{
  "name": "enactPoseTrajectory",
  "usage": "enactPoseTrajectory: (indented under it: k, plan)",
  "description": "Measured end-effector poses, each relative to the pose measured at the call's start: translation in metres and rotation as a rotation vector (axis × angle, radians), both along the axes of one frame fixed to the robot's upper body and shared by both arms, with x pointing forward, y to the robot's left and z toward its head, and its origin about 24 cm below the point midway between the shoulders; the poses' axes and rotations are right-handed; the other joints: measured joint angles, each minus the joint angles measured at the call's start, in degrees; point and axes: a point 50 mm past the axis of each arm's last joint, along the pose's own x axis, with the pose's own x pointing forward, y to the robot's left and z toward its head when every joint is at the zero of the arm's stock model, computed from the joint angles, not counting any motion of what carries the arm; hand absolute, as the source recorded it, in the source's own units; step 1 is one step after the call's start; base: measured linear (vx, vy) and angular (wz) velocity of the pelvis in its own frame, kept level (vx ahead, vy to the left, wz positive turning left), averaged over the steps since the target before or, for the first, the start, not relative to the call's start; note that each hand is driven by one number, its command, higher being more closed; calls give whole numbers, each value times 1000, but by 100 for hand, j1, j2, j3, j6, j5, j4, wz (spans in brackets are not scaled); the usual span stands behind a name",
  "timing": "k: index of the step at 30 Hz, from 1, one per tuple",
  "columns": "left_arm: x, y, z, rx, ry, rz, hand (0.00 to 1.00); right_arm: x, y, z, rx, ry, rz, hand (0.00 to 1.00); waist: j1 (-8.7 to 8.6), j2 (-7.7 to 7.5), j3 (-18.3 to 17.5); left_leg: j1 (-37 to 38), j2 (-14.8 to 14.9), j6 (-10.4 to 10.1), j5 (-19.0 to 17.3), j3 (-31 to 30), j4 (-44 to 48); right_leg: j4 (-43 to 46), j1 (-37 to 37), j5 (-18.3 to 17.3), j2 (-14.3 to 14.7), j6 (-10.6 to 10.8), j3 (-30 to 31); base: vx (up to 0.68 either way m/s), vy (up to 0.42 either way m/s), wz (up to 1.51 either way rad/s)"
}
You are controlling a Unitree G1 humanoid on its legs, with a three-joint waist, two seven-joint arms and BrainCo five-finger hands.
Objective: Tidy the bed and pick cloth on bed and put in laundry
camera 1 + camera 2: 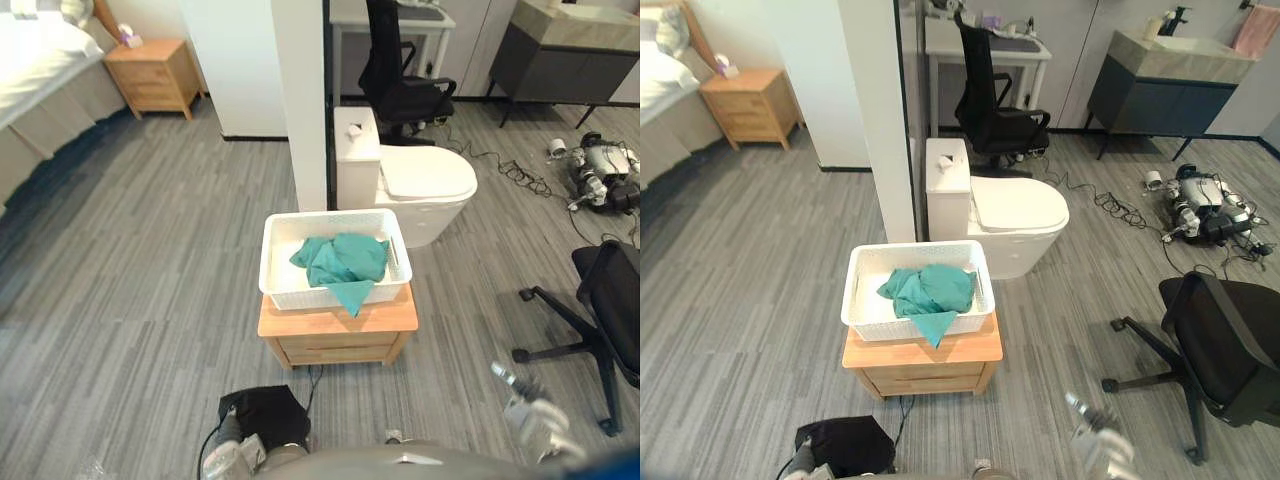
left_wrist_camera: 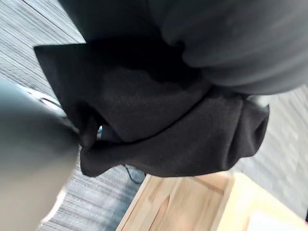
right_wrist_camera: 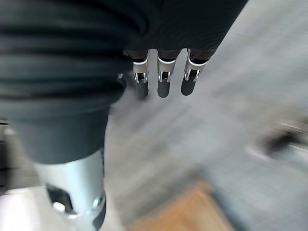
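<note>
At the near edge, the left hand (image 1: 258, 418) is seen low over the grey wood-plank floor (image 1: 150, 300), holding a black cloth. Its fingers are curled closed. The right hand (image 1: 533, 414) is held at the near right, with its fingers (image 3: 163, 83) extended straight and nothing grasped.

Directly ahead, a low light-wood drawer cabinet (image 1: 338, 335) is placed, and a white perforated plastic laundry basket (image 1: 300, 295) is seated on its top. The crumpled teal cloth (image 1: 342, 260) is contained in the basket, with one corner draped over the front rim. To the right, a black swivel office chair (image 1: 610, 300) is positioned on the floor, well apart from the cabinet.

Just behind the basket, a white toilet (image 1: 425, 185) is located beside a white square pillar (image 1: 300, 100). Farther off, a second black office chair (image 1: 400, 80), a dark vanity cabinet (image 1: 560, 65), a light-wood bedside table (image 1: 155, 75) and a white-sheeted bed (image 1: 40, 70) are found.
</note>
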Motion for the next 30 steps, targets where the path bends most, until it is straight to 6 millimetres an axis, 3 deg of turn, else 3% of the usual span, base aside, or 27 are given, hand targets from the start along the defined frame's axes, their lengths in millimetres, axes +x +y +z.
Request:
enactPoseTrajectory:
  k: [2,3,6,11,13,16,20,23,24,27,29,30]
  plan:
    - [-5,-1,-1,-12,-4,153,100,-29,25,-10,68,91,147,0,0,45,3,-8,-98,33,-13,-226,-1,-4,154,-88,-101,9,-310,7,23,69]
    - [-8,-1,-1,-19,-9,214,100,-35,26,-10,77,92,164,0,-6,67,-9,-70,-129,71,-34,-337,-1,-3,195,-126,-156,55,-465,-11,27,88]
    - [-10,3,2,-6,-36,405,100,-40,28,-10,63,84,289,0,44,62,-36,-360,-380,160,-51,-683,1,-5,247,-280,-370,260,-1158,32,72,113]
    - [-32,35,8,89,-47,820,100,-46,37,-12,96,94,264,0,414,-66,-75,-573,-827,426,-34,-1160,7,4,469,-373,-756,515,-1928,154,72,90]
    - [-58,60,15,164,-40,1109,100,-43,38,-12,99,99,286,0,570,-126,-122,-504,-988,582,-19,-1359,41,30,679,-228,-862,479,-2088,281,55,56]
    - [-83,97,31,270,-93,1431,100,-29,35,-11,94,97,332,0,660,-46,-99,-367,-949,626,-70,-1480,46,116,799,35,-788,293,-2091,226,-5,35]
    - [-108,143,58,389,-219,1690,100,-26,32,-10,89,90,322,0,858,64,-141,-185,-830,604,-170,-1493,46,279,863,265,-706,167,-2101,193,-72,2]
    - [-114,179,84,469,-451,1818,100,-32,26,-10,89,89,248,0,923,172,-202,-197,-808,596,-339,-1513,45,284,852,255,-676,153,-2204,117,-85,2]
    - [-114,191,95,505,-547,1831,100,-34,25,-10,89,90,233,0,924,208,-225,-187,-799,578,-369,-1502,45,297,850,255,-675,153,-2208,82,-91,-7]
    - [-90,243,159,646,-955,1709,100,-41,23,-10,99,84,214,0,924,262,-286,-152,-735,524,-490,-1422,45,330,832,232,-646,121,-2206,77,-113,-17]
    - [-51,283,249,828,-1245,1441,100,-41,25,-9,100,79,224,0,919,226,-360,-108,-626,501,-575,-1242,45,476,733,126,-610,-2,-2164,76,-143,-35]
    - [-40,290,275,874,-1309,1361,100,-40,25,-9,99,75,230,0,918,220,-364,-79,-593,485,-586,-1171,45,500,717,101,-595,-40,-2125,65,-132,-54]
